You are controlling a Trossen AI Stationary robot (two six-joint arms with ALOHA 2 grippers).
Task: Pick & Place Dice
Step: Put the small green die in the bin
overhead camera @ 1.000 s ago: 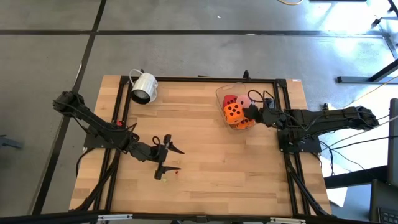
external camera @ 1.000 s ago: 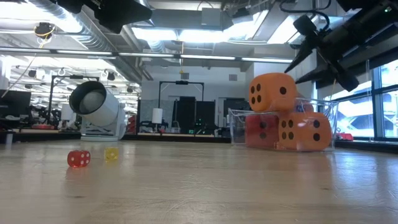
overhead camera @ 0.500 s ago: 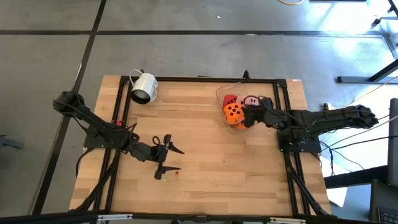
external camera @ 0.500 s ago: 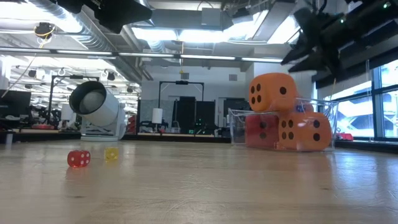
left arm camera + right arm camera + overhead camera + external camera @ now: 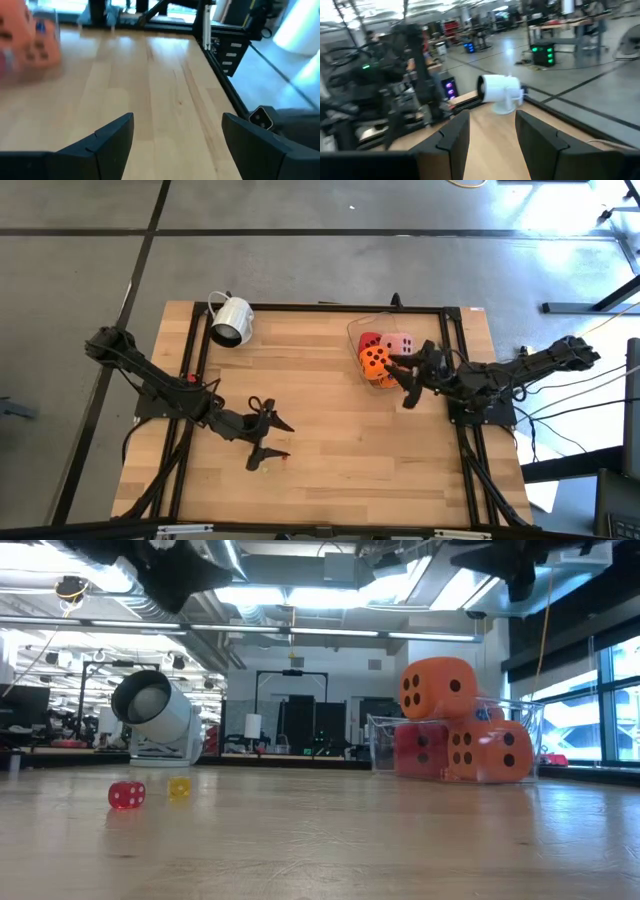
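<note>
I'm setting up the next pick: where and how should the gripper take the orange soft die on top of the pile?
Probably from straight above. The orange soft die sits highest in the clear plastic container, its top and side faces exposed in the low view. Close the fingers on two opposite flat side faces, near mid-height. The right gripper, open, hangs closest; the left gripper is open, far off.

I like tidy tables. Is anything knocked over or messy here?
Nothing is knocked over. The white lamp-like cylinder stands on its own base at the table's far left corner. An orange die sits piled on the others, poking above the clear box.
</note>
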